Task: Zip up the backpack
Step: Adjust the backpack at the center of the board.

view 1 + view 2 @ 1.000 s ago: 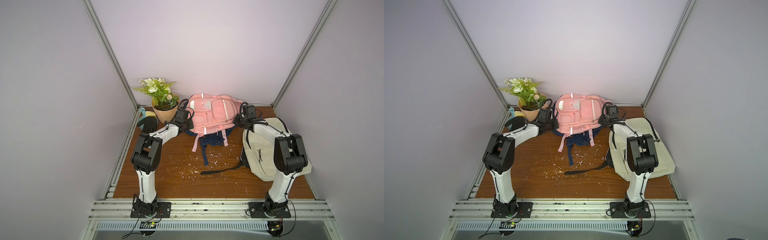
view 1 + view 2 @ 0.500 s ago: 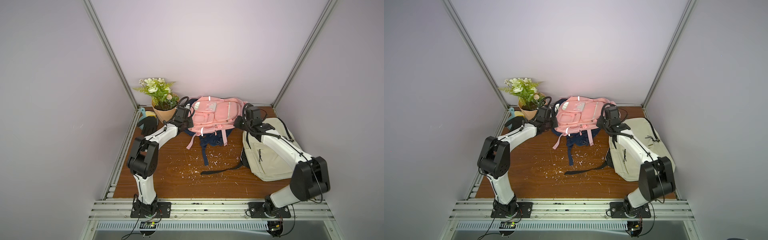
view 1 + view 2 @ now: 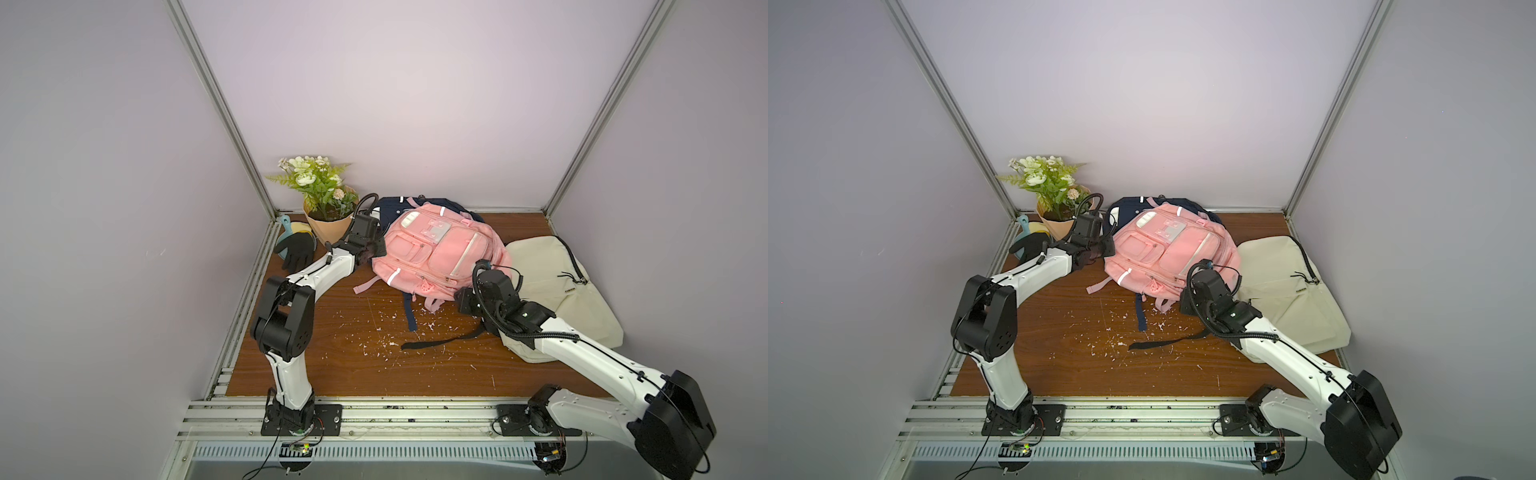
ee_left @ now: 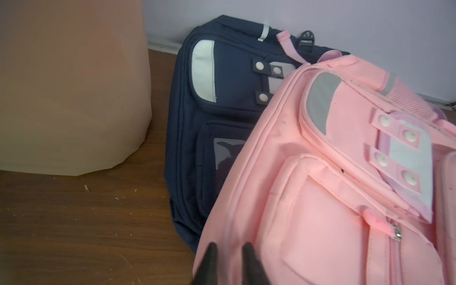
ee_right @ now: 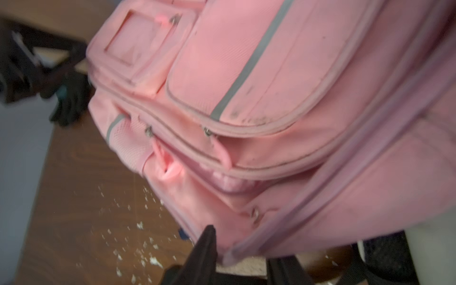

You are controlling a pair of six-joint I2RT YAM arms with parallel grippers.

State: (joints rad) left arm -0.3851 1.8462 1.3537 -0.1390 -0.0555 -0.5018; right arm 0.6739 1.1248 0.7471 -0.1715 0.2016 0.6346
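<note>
The left hand (image 4: 230,261) and right hand (image 5: 243,254) have both just parted and let go of the pink fabric backpack (image 3: 436,253). It now slumps tilted on the brown wooden table (image 3: 332,353), leaning over a navy backpack (image 4: 222,98). Its zipper opening (image 5: 227,183) still gapes, so a pull tab probably needs finding next.

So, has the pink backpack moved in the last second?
Yes: the pink backpack has swung away from the back wall, toward the cream bag.

L hand (image 4: 229,246), R hand (image 5: 241,246) slightly open.
</note>
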